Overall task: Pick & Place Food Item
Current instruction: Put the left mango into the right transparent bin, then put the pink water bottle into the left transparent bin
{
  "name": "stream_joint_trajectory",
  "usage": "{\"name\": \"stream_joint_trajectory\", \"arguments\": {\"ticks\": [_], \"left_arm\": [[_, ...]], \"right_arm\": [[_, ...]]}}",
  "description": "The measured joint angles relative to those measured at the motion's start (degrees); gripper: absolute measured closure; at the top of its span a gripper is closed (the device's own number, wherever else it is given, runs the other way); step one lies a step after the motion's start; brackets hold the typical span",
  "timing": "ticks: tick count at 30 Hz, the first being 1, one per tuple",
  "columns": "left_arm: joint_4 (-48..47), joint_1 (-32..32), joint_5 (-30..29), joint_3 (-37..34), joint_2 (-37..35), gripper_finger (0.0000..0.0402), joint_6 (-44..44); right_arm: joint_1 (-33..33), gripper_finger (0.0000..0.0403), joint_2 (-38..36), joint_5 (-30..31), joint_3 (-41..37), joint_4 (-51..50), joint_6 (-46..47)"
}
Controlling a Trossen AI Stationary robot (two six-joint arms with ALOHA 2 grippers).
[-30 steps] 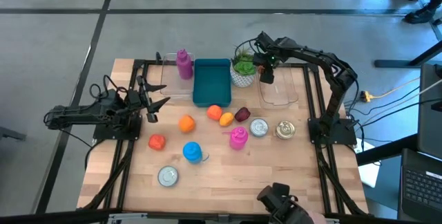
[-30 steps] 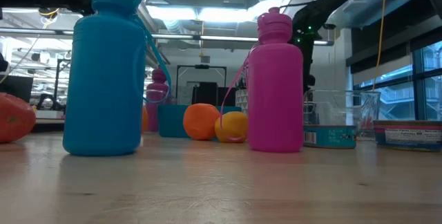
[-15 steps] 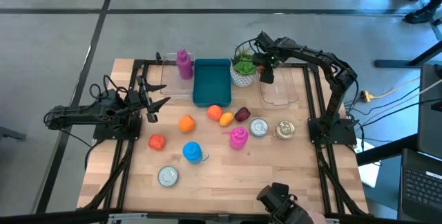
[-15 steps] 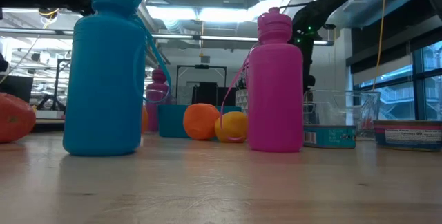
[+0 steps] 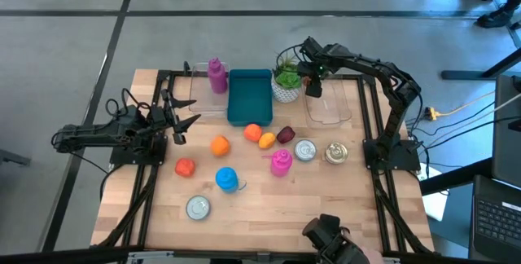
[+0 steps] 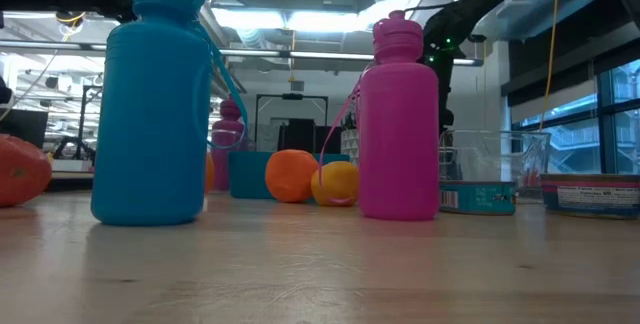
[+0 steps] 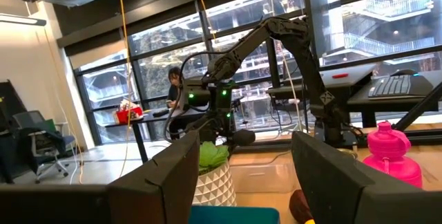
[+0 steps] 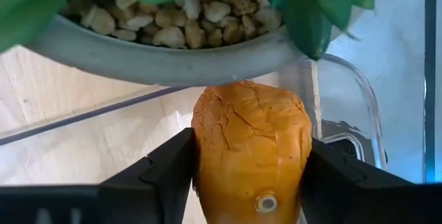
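now | bottles: 3 (image 5: 281, 162) | cans: 3 (image 5: 305, 151) | right claw (image 8: 250, 175) pinching fruit

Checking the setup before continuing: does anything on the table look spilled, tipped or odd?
Nothing stands out. The pink bottle and blue bottle stand upright, and the right gripper holds a fruit-like food item squarely beside the plant pot.
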Motion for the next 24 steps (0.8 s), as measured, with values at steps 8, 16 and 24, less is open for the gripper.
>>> {"name": "stream_joint_trajectory", "arguments": {"ticks": [8,16,24], "left_arm": [[0.0,0.0,1.68,0.0,0.0,0.0183,-0.34],[0.0,0.0,2.6,0.0,0.0,0.0183,-0.31],[0.0,0.0,2.58,0.0,0.0,0.0183,-0.28]], "right_arm": [[0.0,0.0165,0.0,0.0,0.0,0.01,0.24],[0.02,0.013,0.0,1.74,0.0,-0.01,0.38],[0.02,0.0124,-0.02,4.48,0.0,-0.06,0.78]]}}
